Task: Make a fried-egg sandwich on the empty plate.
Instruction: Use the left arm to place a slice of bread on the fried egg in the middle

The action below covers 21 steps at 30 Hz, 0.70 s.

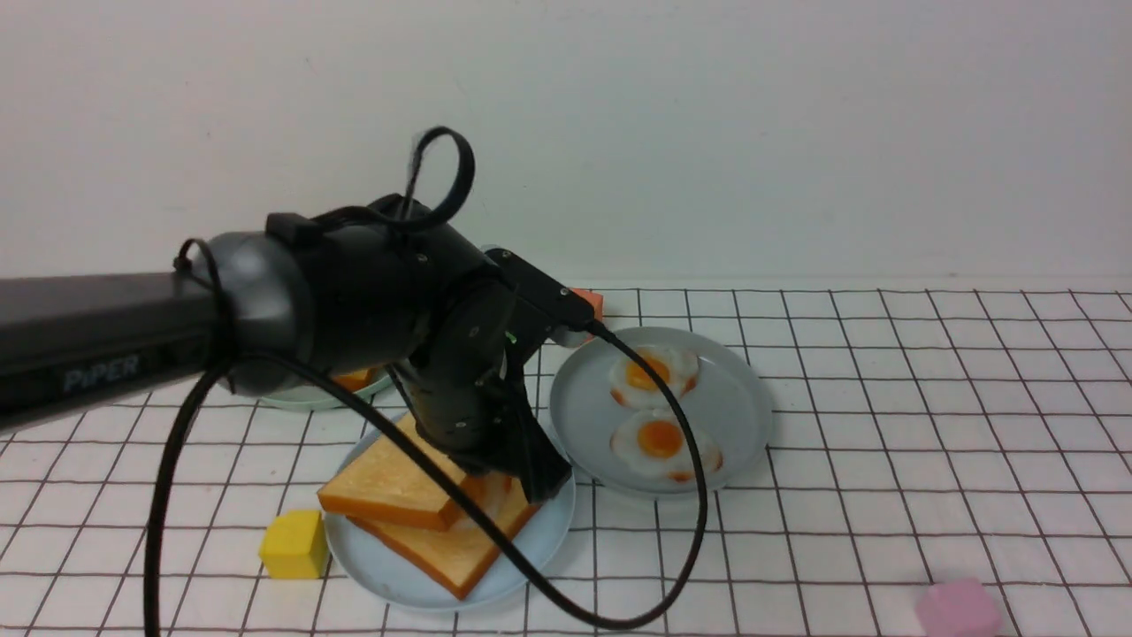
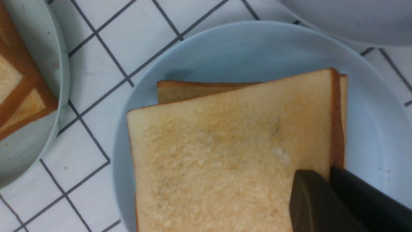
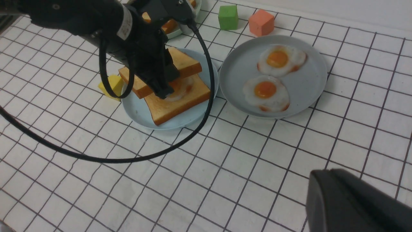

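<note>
fried-egg sandwich (image 1: 442, 518) sits stacked on the sky-blue plate (image 1: 389, 575), near side of the desk (image 1: 884, 442), left of centre. top slice (image 1: 389, 487) is skewed over the bottom slice (image 1: 460, 553) and tilted, right edge higher

left end effector (image 1: 541, 485) is down at that right edge, touching the sandwich. jaws drawn almost together: one finger (image 2: 309, 199) lies over the top slice's corner, the other just off the crust, above the plate. can't tell if the crust is actually pinched

egg (image 3: 182, 90) only peeks out between the slices, mostly covered by top slice and end effector

right end effector (image 3: 338, 193) is closed, well apart from the plate; only a dark bulk in the corner of its own wrist view, out of the front view

grey-blue plate (image 1: 584, 416) with two fried eggs (image 1: 659, 438) is just right of the sandwich plate. pale green plate (image 1: 301, 400) is mostly hidden behind the left arm (image 1: 265, 301). yellow block (image 1: 294, 544) is just beside the sky-blue plate; pink block (image 1: 959, 609) is cut off by the frame's bottom edge
</note>
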{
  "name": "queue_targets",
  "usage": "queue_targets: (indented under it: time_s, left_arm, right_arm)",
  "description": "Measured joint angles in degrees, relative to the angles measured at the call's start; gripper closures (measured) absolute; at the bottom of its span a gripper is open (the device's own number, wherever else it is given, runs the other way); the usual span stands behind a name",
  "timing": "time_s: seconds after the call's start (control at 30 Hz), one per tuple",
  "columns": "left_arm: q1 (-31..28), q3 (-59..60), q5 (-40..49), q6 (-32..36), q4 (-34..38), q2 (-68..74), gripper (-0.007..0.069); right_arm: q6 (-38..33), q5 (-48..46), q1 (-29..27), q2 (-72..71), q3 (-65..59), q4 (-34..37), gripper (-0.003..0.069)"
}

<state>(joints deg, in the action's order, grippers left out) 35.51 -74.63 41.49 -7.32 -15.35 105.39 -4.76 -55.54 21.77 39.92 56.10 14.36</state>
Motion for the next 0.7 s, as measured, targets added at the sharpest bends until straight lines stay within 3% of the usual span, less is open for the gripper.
queue_targets:
  time_s: [0.13,0.37,0.7]
  left_arm:
    - [0.0,0.0,-0.7,-0.3,-1.8,2.0,0.0589]
    - [0.0,0.2,-1.3,-0.3,1.2,2.0,0.0571]
    - [0.0,0.2,-1.2,-0.4,4.9,1.9,0.032]
  right_arm:
    - [0.0,-1.3,0.0,0.0,0.0,0.0,0.0637]
    - [0.0,-1.4,0.0,0.0,0.0,0.1,0.0633]
    - [0.0,-1.5,0.0,0.0,0.0,0.0,0.0628]
